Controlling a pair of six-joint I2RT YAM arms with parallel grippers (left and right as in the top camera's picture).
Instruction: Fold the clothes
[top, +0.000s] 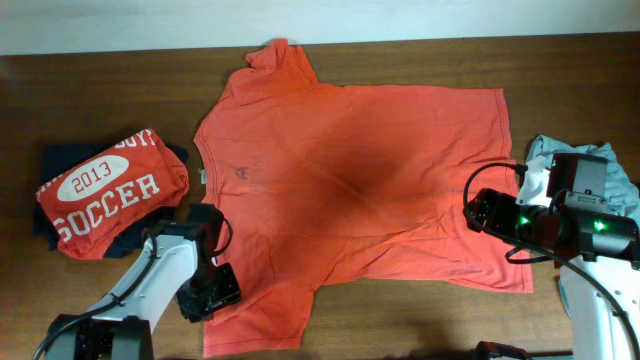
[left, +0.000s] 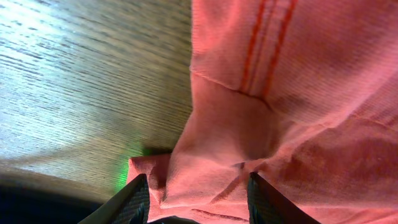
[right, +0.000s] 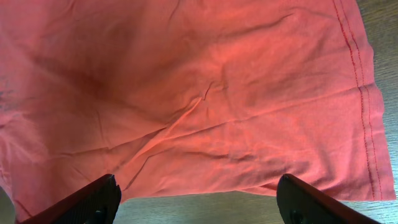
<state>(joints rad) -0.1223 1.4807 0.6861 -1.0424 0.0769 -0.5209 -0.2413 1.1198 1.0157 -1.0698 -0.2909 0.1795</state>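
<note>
orange t-shirt (top: 350, 170) flat on table (top: 100, 90), long axis collar-to-hem, left arm side to right. left gripper (left: 196, 186) fingers apart, straddling bunched sleeve (left: 230, 130) edge. right gripper (right: 196, 186) spread wide, hem (right: 367, 124) just ahead, so each arm's nearest its own end.

Overhead looks down; close wrist views share the shirt (top: 350, 170).

T-shirt (top: 350, 170) flat at centre of bench (top: 100, 90); folded stack (top: 105, 195) to its left; bunched cloth (top: 545, 150) off its right edge; left pincer (top: 212, 292) at near sleeve; right pincer (top: 480, 212) at hem
</note>
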